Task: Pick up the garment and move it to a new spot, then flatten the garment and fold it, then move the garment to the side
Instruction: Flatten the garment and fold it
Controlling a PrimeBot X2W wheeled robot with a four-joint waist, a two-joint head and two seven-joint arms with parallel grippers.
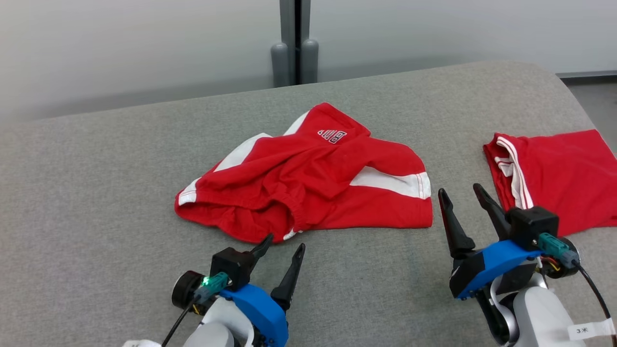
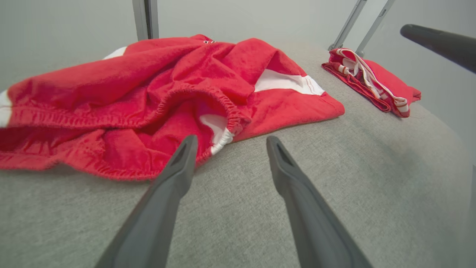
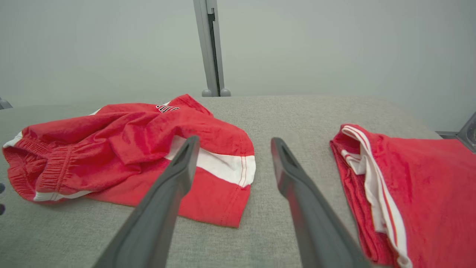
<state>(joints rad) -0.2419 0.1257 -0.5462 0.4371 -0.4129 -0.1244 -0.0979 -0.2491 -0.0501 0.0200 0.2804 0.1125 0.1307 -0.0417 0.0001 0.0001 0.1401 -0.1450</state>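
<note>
Red shorts [image 1: 308, 178], crumpled: just ahead of left gripper [image 1: 285, 241], left of right gripper [image 1: 459, 188]; both grippers spread wide, empty.

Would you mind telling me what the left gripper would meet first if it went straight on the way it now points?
Most likely the crumpled red shorts: the open left gripper aims at their near elastic waistband, just beyond a short strip of grey surface.

The red shorts [image 1: 308, 178] are seen from above at centre frame, and low and close from both wrists.
</note>
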